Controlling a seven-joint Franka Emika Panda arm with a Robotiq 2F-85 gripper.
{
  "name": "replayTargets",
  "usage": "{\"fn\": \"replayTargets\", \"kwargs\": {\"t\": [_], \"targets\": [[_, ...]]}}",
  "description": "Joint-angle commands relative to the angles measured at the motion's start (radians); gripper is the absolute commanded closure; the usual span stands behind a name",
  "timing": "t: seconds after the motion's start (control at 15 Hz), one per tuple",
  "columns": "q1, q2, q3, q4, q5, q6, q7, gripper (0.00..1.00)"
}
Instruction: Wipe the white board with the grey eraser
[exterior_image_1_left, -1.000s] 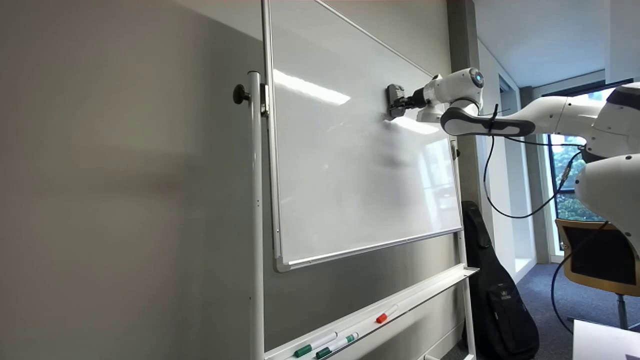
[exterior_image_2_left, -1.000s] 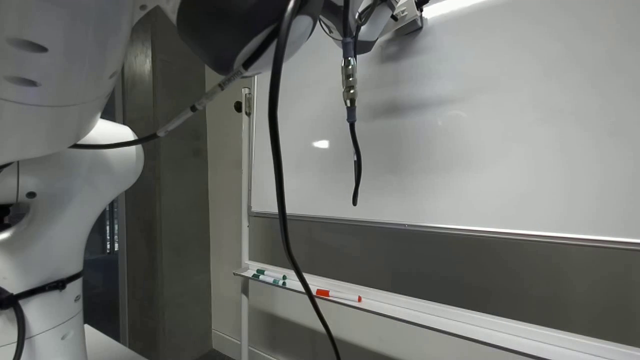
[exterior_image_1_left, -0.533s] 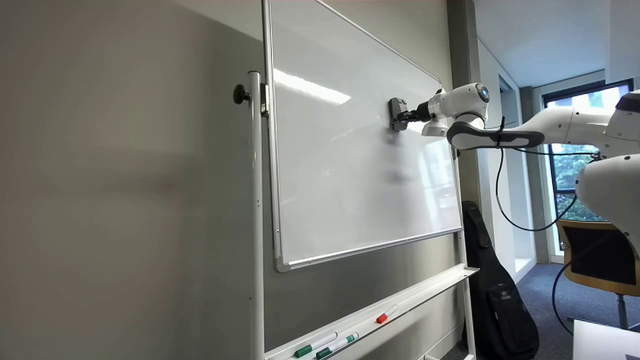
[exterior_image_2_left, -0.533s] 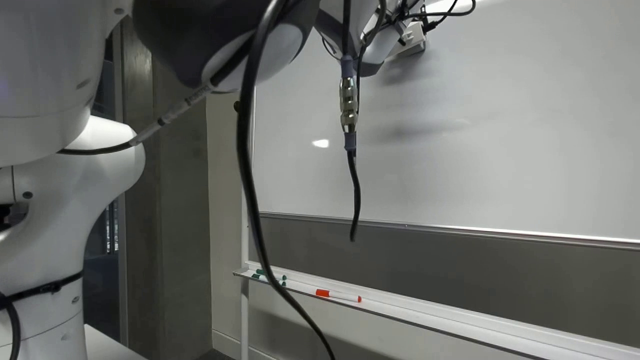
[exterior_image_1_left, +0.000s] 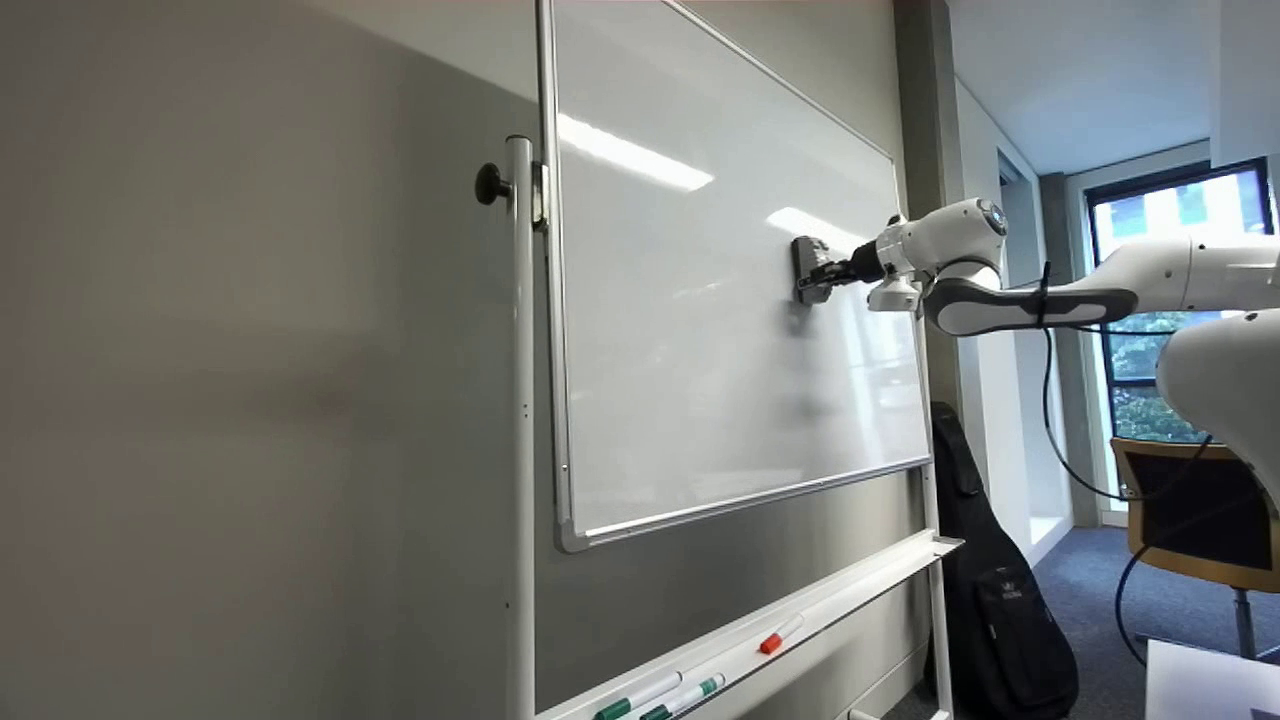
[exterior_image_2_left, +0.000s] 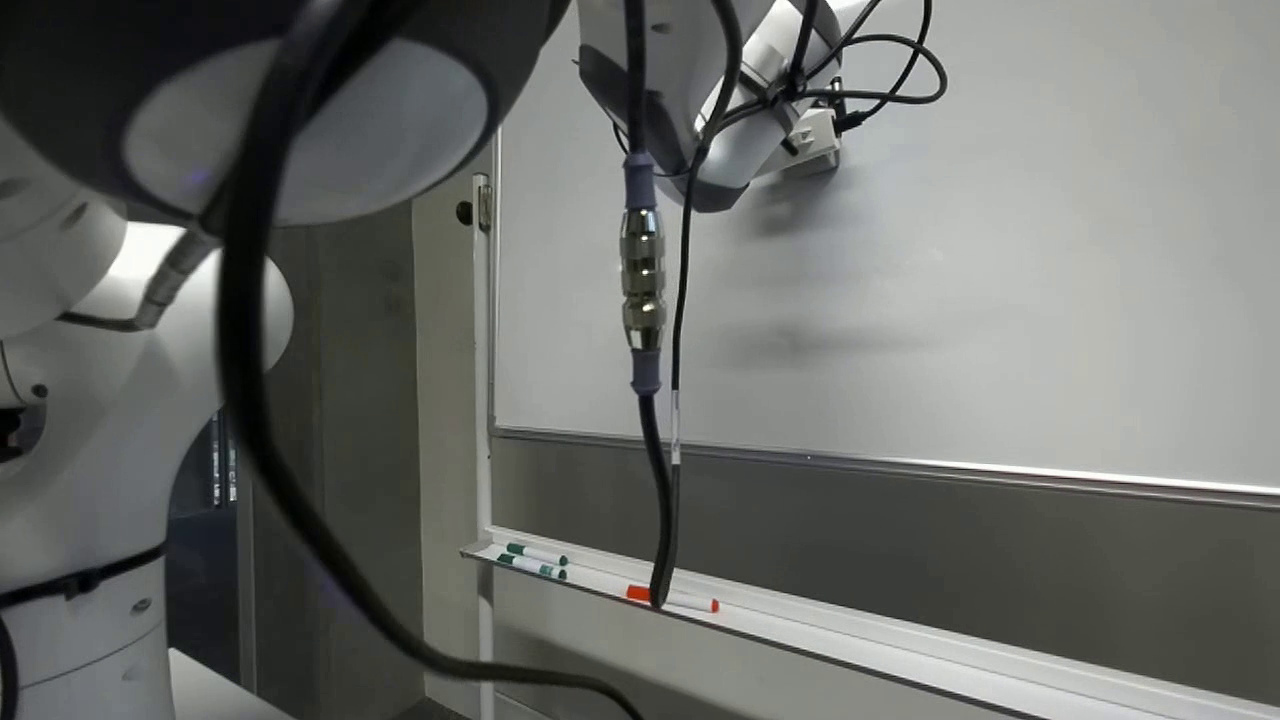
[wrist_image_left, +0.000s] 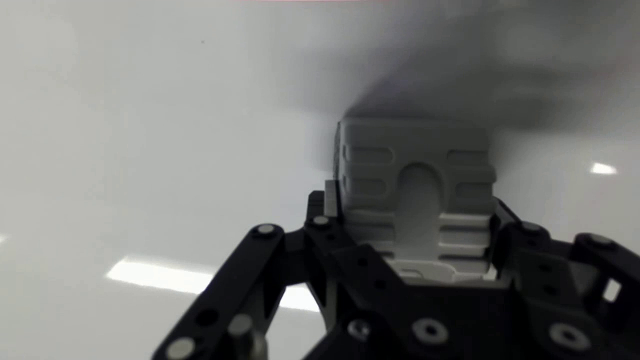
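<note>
Grey wall (exterior_image_1_left: 250, 400) fills the left of the frame in an exterior view; white board (exterior_image_1_left: 690, 380) stands upright around centre, light streaks on it. We see the hand (wrist_image_left: 414, 205) clamped on the grey eraser (wrist_image_left: 417, 175), right of centre in the wrist view, up against the board. Two green markers (exterior_image_1_left: 638, 695) and a red marker (exterior_image_1_left: 781, 635) lie on the tray (exterior_image_1_left: 855, 590), bottom of the frame. Black bag (exterior_image_1_left: 1000, 600), lower right.
</note>
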Motion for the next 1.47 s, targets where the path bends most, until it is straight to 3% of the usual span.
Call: {"fn": "replayTargets", "kwargs": {"t": [0.0,0.6,0.93,1.4], "targets": [[0.043,0.015,-0.037,-0.07,-0.013,-0.038,0.039,0.62],[0.157,0.048,0.008,-0.195,-0.011,-0.094,0.076,0.62],[0.244,0.063,0.059,-0.13,0.019,-0.148,0.037,0.62],[0.193,0.077,0.136,-0.028,0.127,-0.155,-0.068,0.62]]}}
